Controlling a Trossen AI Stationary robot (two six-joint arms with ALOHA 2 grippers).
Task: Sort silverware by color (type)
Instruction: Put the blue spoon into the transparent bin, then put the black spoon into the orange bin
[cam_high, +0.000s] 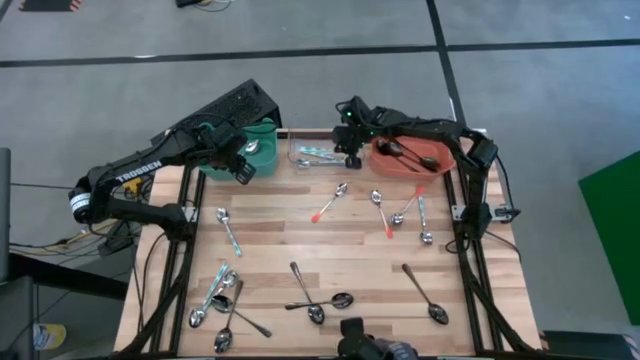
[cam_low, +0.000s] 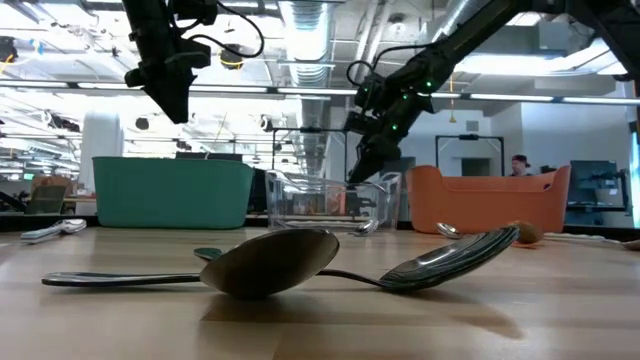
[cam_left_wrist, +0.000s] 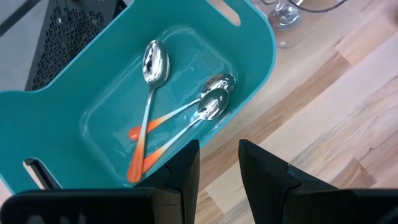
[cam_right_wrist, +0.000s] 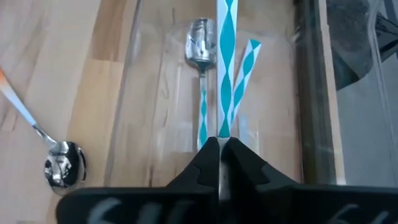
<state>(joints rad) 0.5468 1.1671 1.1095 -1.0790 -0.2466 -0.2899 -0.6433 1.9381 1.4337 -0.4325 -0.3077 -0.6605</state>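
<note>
My right gripper (cam_right_wrist: 219, 142) is over the clear bin (cam_high: 318, 155), shut on a spoon with a teal-and-white striped handle (cam_right_wrist: 224, 68). Two more teal-handled spoons (cam_right_wrist: 201, 43) lie in that bin. My left gripper (cam_left_wrist: 219, 144) hangs open above the teal bin (cam_left_wrist: 261, 50) with nothing between its fingers. That bin holds three orange-handled spoons (cam_left_wrist: 152, 68). The orange bin (cam_high: 440, 165) holds dark spoons (cam_high: 410, 152). Several spoons lie flat on the wooden table: orange-handled (cam_high: 328, 203), teal-handled (cam_high: 229, 230) and dark (cam_high: 425, 295). My right gripper pinches the spoon's bare metal neck between its two fingers. The fingers slant down from above and lie along the neck. The spoon reaches away from the fingertips over the clear bin's floor, and its far end runs out of the picture. Whether it rests on the floor I cannot tell.
The three bins stand in a row along the table's far edge. A black perforated box (cam_high: 235, 105) sits behind the teal bin. In the low view two dark spoons (cam_low: 270, 262) lie close to the near edge. Bare wood shows at mid-table (cam_high: 300, 235).
</note>
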